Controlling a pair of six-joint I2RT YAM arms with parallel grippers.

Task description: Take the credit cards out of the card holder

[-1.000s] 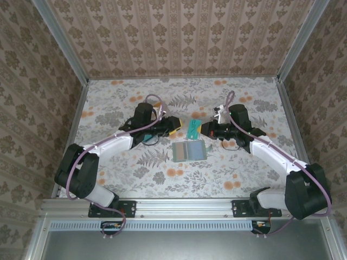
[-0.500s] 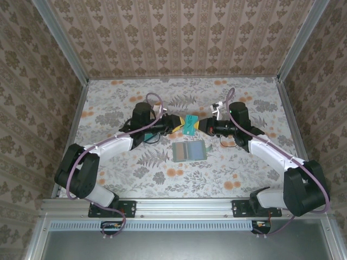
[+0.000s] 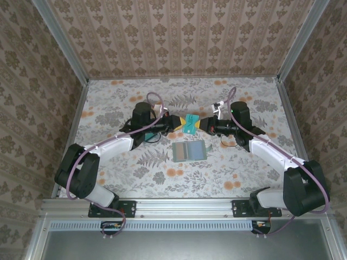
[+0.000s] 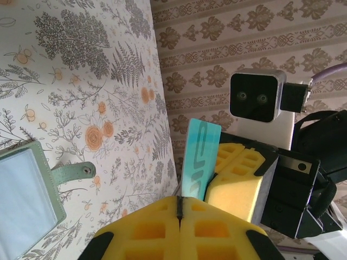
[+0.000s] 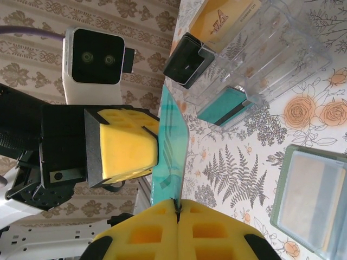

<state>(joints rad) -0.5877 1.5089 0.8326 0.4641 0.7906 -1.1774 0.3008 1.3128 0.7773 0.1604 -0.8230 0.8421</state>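
A teal credit card [image 3: 190, 125] hangs in the air above the table's middle, gripped from both sides. My left gripper [image 3: 182, 123] is shut on its one edge [image 4: 200, 160], the yellow pads [image 4: 146, 227] pressed together. My right gripper [image 3: 198, 125] is shut on the opposite edge [image 5: 171, 146]. The grey-green card holder [image 3: 190, 151] lies open and flat on the table just in front of the card. Its clear window [image 5: 309, 195] shows a beige face. Its snap strap [image 4: 73, 172] sticks out sideways.
A clear plastic box [image 5: 271, 59] lies on the table behind the left arm. A teal card [image 5: 222, 105] lies in it, a tan one [image 5: 225, 19] at its far end, and a black block [image 5: 187, 59] beside it. Patterned walls close in the table.
The right gripper carried the teal card up a little. The left gripper came in from the left and shut on the card's free edge.
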